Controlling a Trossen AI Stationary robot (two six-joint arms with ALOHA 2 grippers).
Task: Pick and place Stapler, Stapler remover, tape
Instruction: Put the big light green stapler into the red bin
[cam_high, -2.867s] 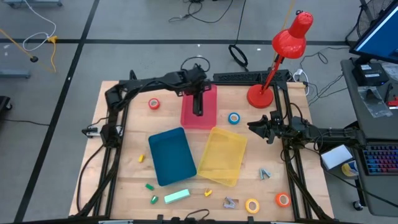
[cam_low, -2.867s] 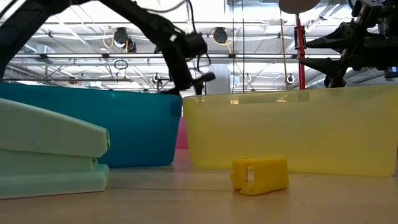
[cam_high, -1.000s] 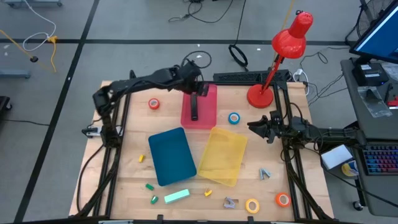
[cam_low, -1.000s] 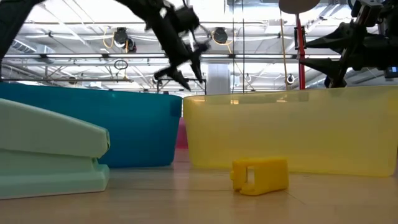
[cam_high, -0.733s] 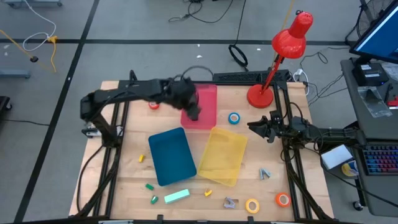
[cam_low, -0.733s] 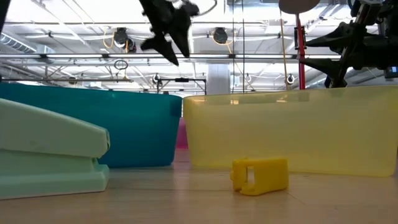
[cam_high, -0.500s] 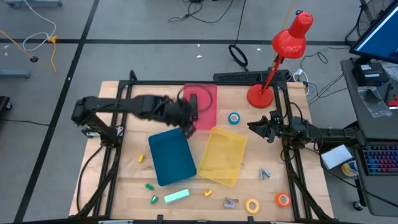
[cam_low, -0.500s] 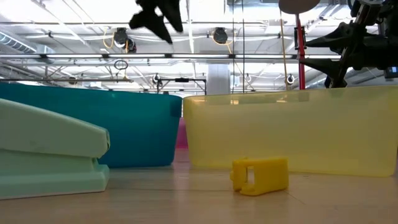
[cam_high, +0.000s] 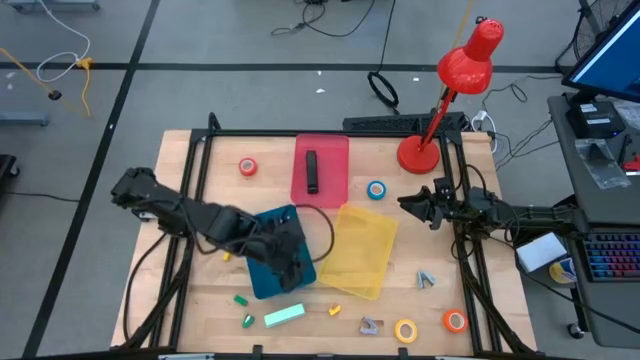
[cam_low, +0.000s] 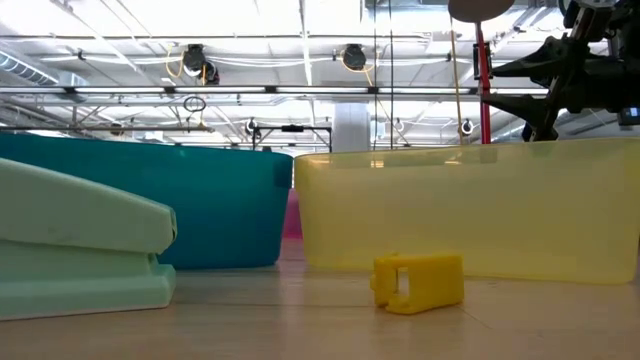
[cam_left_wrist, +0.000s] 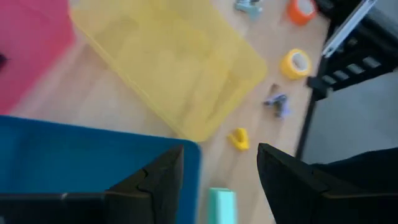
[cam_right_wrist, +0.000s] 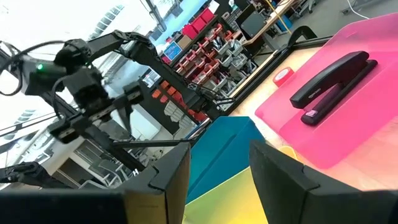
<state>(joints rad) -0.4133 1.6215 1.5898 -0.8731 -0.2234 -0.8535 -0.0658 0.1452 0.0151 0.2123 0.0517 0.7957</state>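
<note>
the left gripper (cam_high: 293, 262) hung over the blue tray (cam_high: 262, 232), fingers apart and empty. the right gripper (cam_high: 411, 204) waited beside the yellow tray (cam_high: 372, 232), fingers spread, holding nothing. the black stapler (cam_high: 311, 172) lay in the pink tray (cam_high: 335, 150). tape rolls: red (cam_high: 247, 167), blue (cam_high: 376, 190), yellow (cam_high: 405, 330), orange (cam_high: 454, 321). mint stapler (cam_high: 284, 316) near the front edge.

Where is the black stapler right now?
In the high view, the black stapler lies inside the pink tray at the table's far middle, between the red-orange and blue tape rolls.
</note>
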